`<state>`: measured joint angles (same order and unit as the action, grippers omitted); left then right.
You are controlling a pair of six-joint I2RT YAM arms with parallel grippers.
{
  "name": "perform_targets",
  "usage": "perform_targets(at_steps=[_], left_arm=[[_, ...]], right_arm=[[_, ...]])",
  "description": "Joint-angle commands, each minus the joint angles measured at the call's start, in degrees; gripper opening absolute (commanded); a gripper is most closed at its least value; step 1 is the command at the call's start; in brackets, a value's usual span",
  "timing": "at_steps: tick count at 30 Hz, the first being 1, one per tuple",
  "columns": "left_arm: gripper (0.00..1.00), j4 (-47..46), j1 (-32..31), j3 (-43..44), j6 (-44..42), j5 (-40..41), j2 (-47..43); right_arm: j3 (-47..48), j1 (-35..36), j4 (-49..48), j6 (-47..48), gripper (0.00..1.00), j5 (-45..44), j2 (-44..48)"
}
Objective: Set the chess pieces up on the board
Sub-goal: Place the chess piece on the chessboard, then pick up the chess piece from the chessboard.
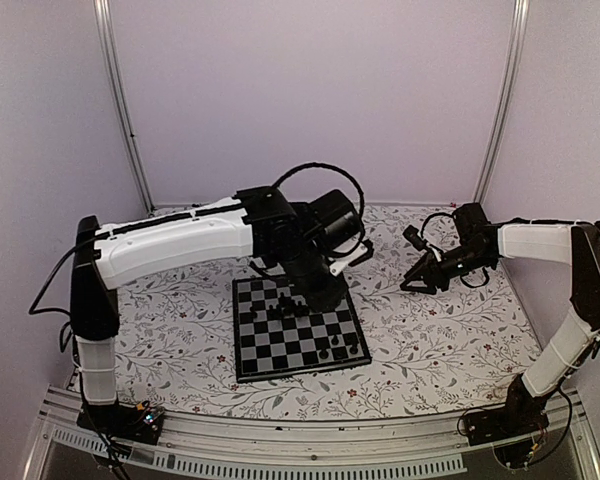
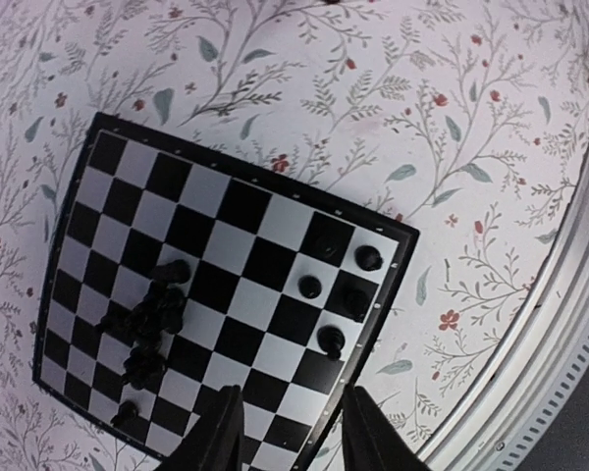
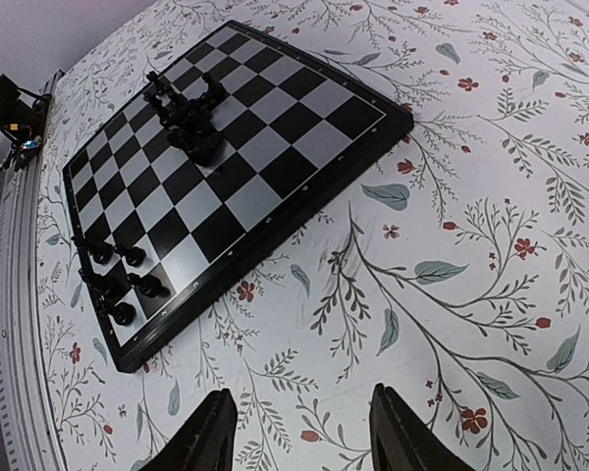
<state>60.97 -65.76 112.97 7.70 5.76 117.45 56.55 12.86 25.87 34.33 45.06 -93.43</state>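
Note:
The board (image 2: 238, 245) lies flat on the floral cover, also seen as the board (image 1: 265, 350) and the board (image 3: 275, 147). A heap of black chess pieces (image 2: 147, 316) lies tumbled near its middle, the same heap (image 3: 188, 116) showing from the right wrist. Several pieces (image 2: 332, 340) stand upright on squares by one corner, the standing pieces (image 3: 118, 280) close to the board's edge. My left gripper (image 2: 290, 437) hovers above the board's rim, open, with nothing between its fingers. My right gripper (image 3: 304, 437) hangs open over the bare cover to the right of the board, also seen as the right gripper (image 1: 412, 284).
The floral table cover (image 3: 452, 245) stretches round the board. A metal rail (image 2: 560, 373) runs along the table's near edge, close to the board's corner with the standing pieces. A small electronics box with cables (image 3: 5, 103) sits by the rail. Pale walls enclose the back and sides.

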Motion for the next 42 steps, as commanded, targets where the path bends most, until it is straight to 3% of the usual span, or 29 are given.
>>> perform_targets(at_steps=[1,6,13,22,33,36,42], left_arm=[[0.35,0.0,5.9,-6.5,5.6,4.6,-2.8],[0.36,-0.2,11.5,-12.7,11.0,7.4,-3.6],[0.39,-6.0,16.2,-19.3,11.1,4.5,-4.1],[0.39,-9.1,17.1,-19.4,9.0,-1.1,-1.7],[0.38,-7.8,17.2,-19.0,9.7,-0.4,1.7],[0.35,-7.8,17.2,-19.3,9.6,-0.9,2.1],[0.18,-7.8,17.2,-19.3,9.5,-2.6,1.8]], right_arm=[[0.7,0.3,0.4,0.2,0.5,0.0,1.7],[0.7,0.3,0.5,0.5,0.5,-0.1,1.3],[1.0,0.2,0.7,0.7,0.5,-0.4,0.1],[1.0,0.3,0.8,0.7,0.5,-0.8,-0.6],[1.3,0.3,1.3,1.1,0.5,-0.2,-1.8],[1.5,0.3,1.5,1.1,0.5,-0.2,-2.1],[1.4,0.2,1.6,1.1,0.5,-0.2,-2.1]])
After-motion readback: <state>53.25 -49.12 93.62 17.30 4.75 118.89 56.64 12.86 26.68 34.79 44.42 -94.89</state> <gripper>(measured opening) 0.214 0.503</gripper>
